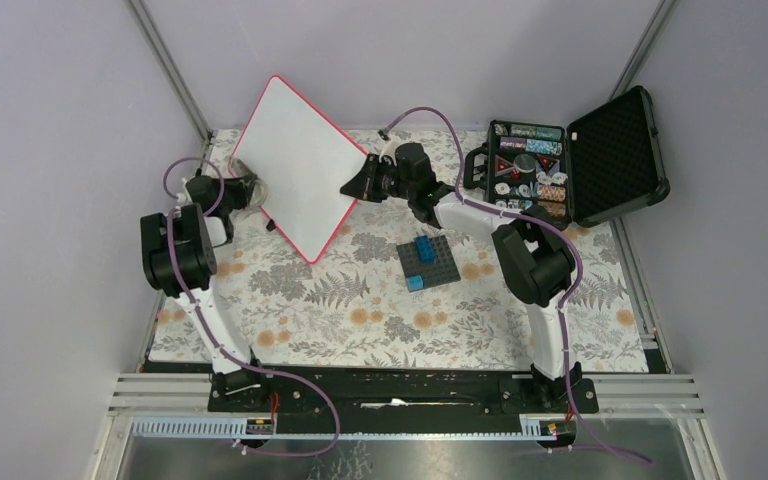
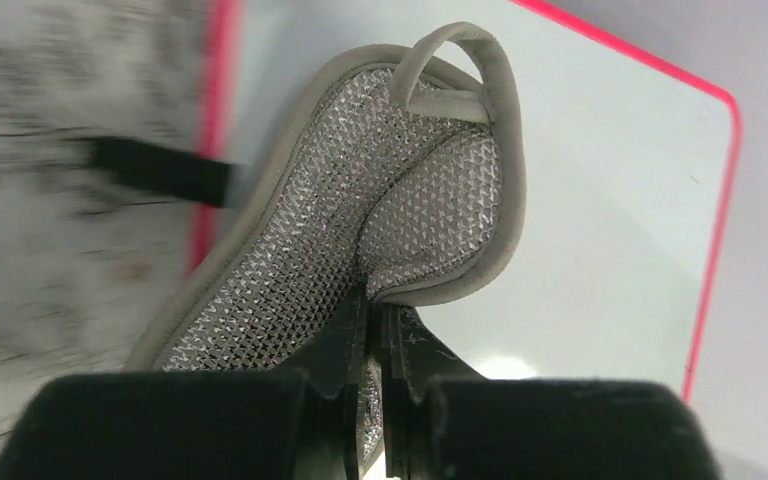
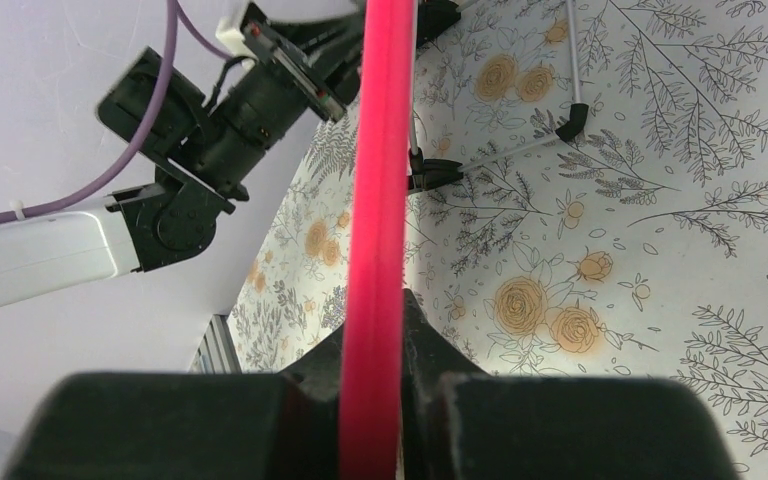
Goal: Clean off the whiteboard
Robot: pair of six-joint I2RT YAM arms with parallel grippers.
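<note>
The whiteboard (image 1: 300, 165), white with a red-pink frame, stands tilted up off the table at the back left, and its face shows no writing. My right gripper (image 1: 362, 186) is shut on its right edge; in the right wrist view the red frame (image 3: 380, 200) runs straight between the jaws of that gripper (image 3: 378, 310). My left gripper (image 1: 248, 192) is at the board's left edge, shut on a grey mesh pad (image 2: 400, 200). In the left wrist view the pad lies against the white board (image 2: 600, 200), above the closed gripper (image 2: 375, 305).
An open black foam-lined case (image 1: 610, 160) with small items stands at the back right. A dark baseplate (image 1: 428, 262) with blue bricks lies mid-table on the floral cloth (image 1: 360, 320). A thin wire stand (image 3: 520, 150) is attached to the back of the board.
</note>
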